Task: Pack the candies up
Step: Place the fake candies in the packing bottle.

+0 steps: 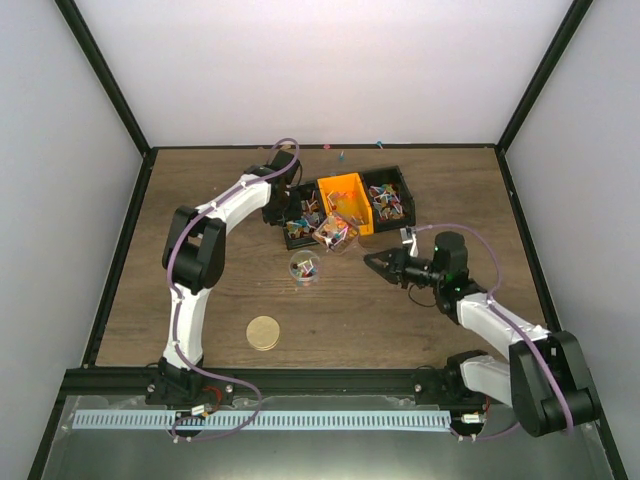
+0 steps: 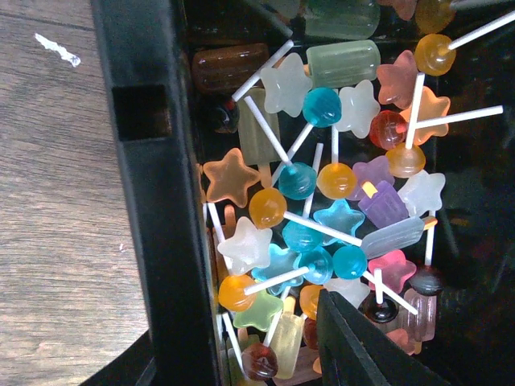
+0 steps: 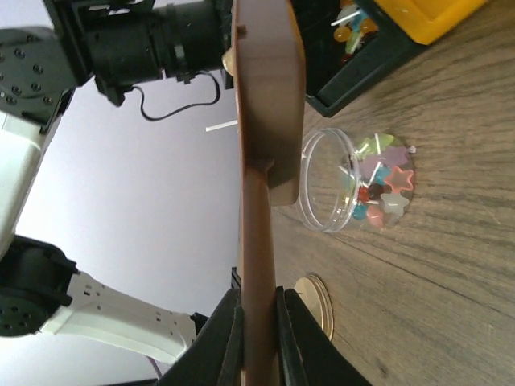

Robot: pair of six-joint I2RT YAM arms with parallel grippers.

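Note:
The candies [image 2: 322, 201] are small star, ball and bar sweets on white sticks, piled in a black bin [image 1: 296, 240]. My left gripper [image 2: 233, 371] is open astride this bin's wall [image 2: 153, 201], with one finger [image 2: 362, 350] among the candies; it also shows in the top view [image 1: 284, 204]. My right gripper [image 3: 259, 338] is shut on a clear plastic scoop seen along its handle, and it sits right of a clear round jar [image 1: 305, 267] holding a few candies [image 3: 376, 189]. More candies [image 1: 335, 231] show at the tool's far end by the bins.
An orange bin [image 1: 345, 200] and a second black bin [image 1: 386, 194] with candies stand beside the first. A round tan disc lid [image 1: 263, 332] lies on the near table; it also shows in the right wrist view [image 3: 312, 307]. A few stray sweets [image 1: 343, 155] lie at the back edge.

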